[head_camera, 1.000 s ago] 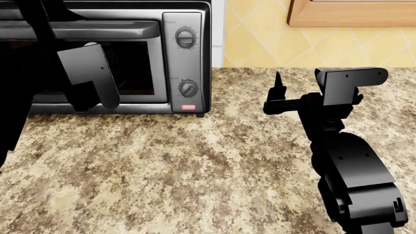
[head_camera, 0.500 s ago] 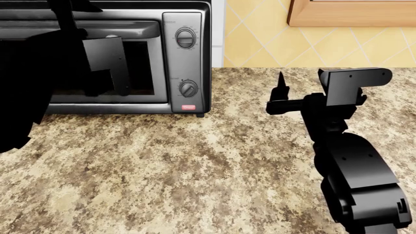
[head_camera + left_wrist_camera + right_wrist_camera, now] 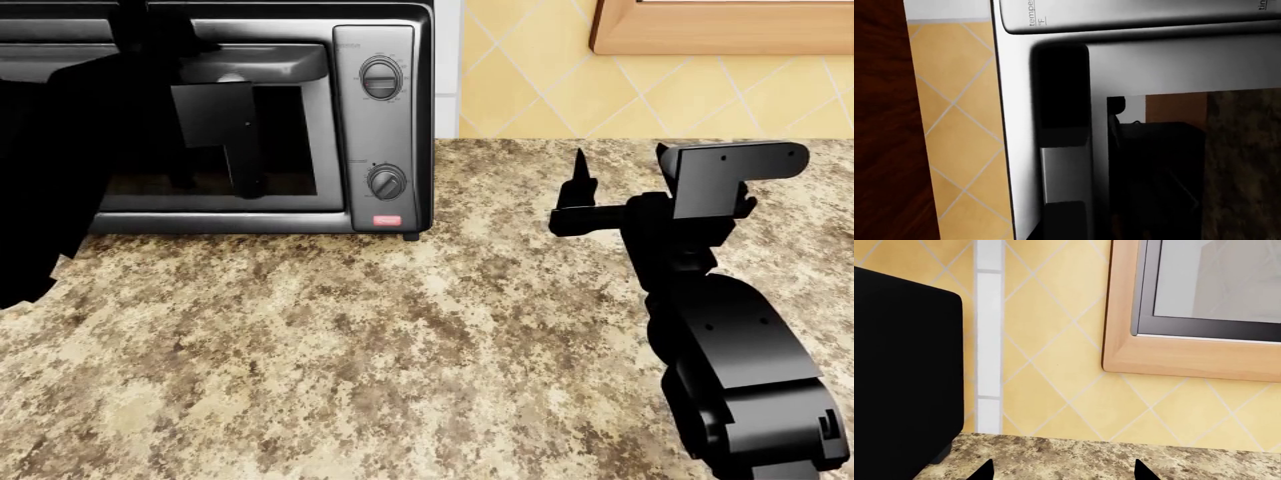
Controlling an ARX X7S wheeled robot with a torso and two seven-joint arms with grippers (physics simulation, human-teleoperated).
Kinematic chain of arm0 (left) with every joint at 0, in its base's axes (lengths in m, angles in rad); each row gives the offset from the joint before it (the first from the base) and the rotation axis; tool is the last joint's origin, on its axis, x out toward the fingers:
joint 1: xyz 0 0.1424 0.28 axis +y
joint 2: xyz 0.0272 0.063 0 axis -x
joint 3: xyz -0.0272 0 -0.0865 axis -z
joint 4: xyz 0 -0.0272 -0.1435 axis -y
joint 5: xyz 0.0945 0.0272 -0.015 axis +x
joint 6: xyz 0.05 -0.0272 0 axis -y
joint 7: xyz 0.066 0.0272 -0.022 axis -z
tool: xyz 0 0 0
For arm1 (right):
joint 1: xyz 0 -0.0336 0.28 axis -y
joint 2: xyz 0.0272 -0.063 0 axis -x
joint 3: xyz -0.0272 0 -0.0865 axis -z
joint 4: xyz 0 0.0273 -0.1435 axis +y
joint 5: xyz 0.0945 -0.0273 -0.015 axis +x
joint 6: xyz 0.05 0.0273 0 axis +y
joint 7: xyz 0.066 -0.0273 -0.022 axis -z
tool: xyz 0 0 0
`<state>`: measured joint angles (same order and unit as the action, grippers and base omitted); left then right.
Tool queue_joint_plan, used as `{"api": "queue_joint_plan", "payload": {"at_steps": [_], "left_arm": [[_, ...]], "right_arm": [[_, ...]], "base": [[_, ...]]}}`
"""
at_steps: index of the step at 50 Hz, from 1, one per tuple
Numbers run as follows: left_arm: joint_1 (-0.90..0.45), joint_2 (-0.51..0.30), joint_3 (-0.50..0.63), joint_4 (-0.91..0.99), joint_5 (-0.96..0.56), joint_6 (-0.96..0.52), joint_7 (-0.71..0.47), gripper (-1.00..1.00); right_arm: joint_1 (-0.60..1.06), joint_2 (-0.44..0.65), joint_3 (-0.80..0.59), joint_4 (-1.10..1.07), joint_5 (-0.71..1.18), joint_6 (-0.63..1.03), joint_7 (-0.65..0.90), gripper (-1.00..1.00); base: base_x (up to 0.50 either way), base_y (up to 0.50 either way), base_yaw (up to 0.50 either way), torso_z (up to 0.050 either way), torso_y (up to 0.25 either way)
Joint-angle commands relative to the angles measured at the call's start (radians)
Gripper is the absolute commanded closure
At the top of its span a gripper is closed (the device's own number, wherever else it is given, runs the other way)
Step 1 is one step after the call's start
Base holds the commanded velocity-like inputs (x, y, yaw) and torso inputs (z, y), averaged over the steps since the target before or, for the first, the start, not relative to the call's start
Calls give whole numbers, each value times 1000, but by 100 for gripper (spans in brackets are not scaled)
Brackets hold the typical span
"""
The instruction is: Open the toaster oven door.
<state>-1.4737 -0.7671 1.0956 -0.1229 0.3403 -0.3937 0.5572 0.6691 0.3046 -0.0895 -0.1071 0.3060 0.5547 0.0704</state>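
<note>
Oven [image 3: 267,120] count is 1: it stands at the back left of the speckled stone surface [image 3: 400,340], against the yellow tiled wall [image 3: 534,90]. Its door [image 3: 287,135] faces forward and looks shut, the bar handle [image 3: 274,62] running along its top edge. On the panel right of the door sit 2 knobs, 1 upper [image 3: 382,78] and 1 lower [image 3: 386,181], with 1 red button [image 3: 387,220] beneath. 2 arms show. The left gripper [image 3: 174,45] is up against the handle, covering much of the door; whether its jaws are wide or closed I cannot tell. The right gripper [image 3: 578,190] hovers over the surface well apart from the oven, jaws spread and holding nothing. 1 wooden frame [image 3: 721,30] hangs on the wall at upper right.
</note>
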Motion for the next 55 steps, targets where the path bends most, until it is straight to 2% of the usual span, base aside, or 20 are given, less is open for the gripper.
{"api": "queue_joint_plan", "payload": {"at_steps": [1,10,15,19,22,34,42,55], "left_arm": [[56,-72,9,99,-37,0,-1,100],[148,-225,-23,362,-61,-69,-19,100],[166,-252,-29,408,-66,-84,-24,100],[218,-347,-52,539,-94,-143,-44,100],[244,-389,-61,603,-110,-174,-56,100],[314,-494,-70,753,-147,-238,-91,100],[375,-576,-72,847,-187,-278,-154,100],[463,-663,-34,902,-212,-279,-243,100]], "right_arm": [[0,1,1,-1,7,-2,3,-100],[-1,7,5,-20,15,7,7,-100],[0,8,4,-22,16,7,8,-100],[3,8,-2,-28,16,11,9,-100],[4,8,-4,-33,18,14,10,-100],[1,12,-1,-40,26,12,12,-100],[1,14,1,-55,34,20,16,-100],[-2,16,-1,-61,40,21,20,-100]], "base": [[0,0,0,0,0],[0,0,1,0,0],[0,0,1,0,0],[0,0,2,0,0],[0,0,3,0,0],[-1,0,3,0,0],[-1,0,4,0,1],[-2,0,4,0,2]]}}
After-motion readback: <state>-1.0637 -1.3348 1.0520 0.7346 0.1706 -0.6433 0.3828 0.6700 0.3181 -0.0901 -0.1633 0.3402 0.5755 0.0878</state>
